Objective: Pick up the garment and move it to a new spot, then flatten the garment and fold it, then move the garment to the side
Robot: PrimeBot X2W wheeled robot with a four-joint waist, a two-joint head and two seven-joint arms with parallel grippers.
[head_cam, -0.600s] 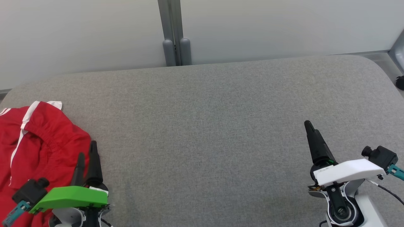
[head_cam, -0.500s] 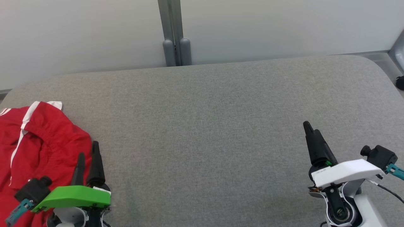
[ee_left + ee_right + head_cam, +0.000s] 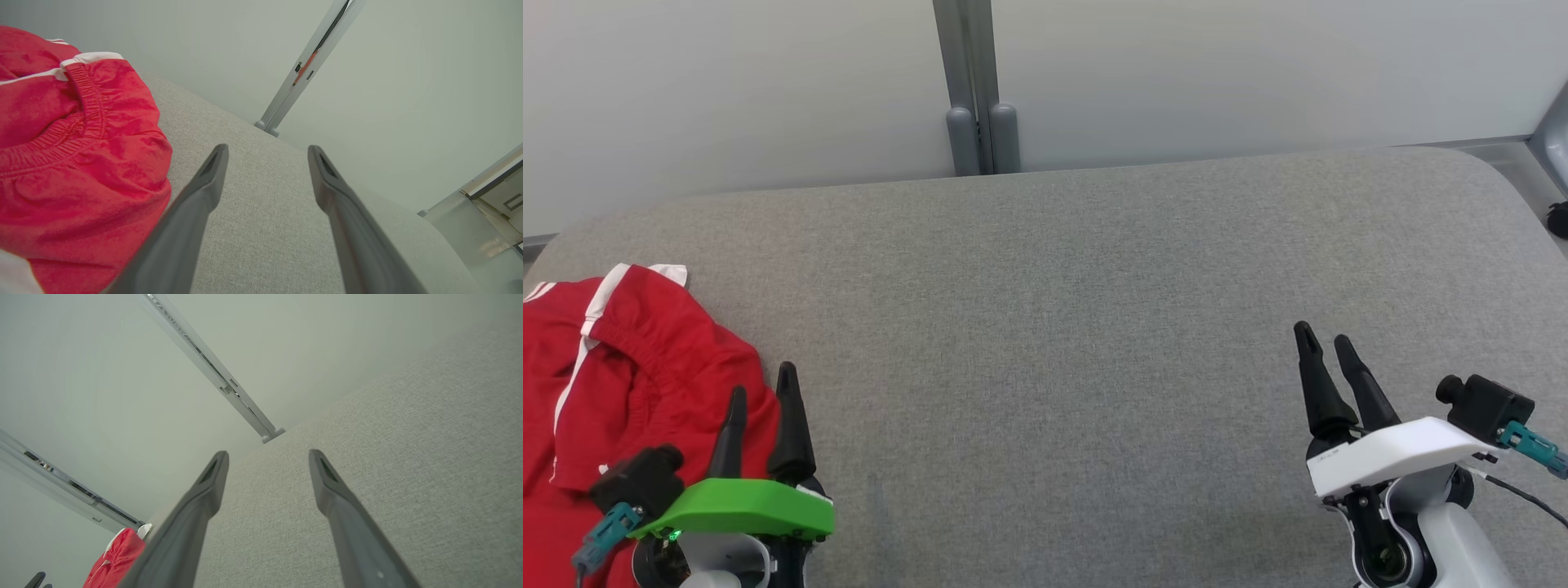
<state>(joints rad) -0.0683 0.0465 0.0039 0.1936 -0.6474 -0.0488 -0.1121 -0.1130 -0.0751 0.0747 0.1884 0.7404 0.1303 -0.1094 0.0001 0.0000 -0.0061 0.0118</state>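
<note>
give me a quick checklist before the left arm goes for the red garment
1. left gripper open and empty: ok, jaws apart.
2. right gripper open and empty: ok.
3. red garment near the left gripper: ok, crumpled just beside its fingers.
4. whole garment in view: not ok, it runs off the head view's left edge.
5. left fingers touching the cloth: no.
6. room on the gray table for a new spot: ok, a wide stretch lies between the grippers.

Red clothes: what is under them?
The red clothes lie bunched up on the grey padded table, which shows beside them. What is right beneath cannot be seen: the cloth covers it, and its lower folds are hidden too.
</note>
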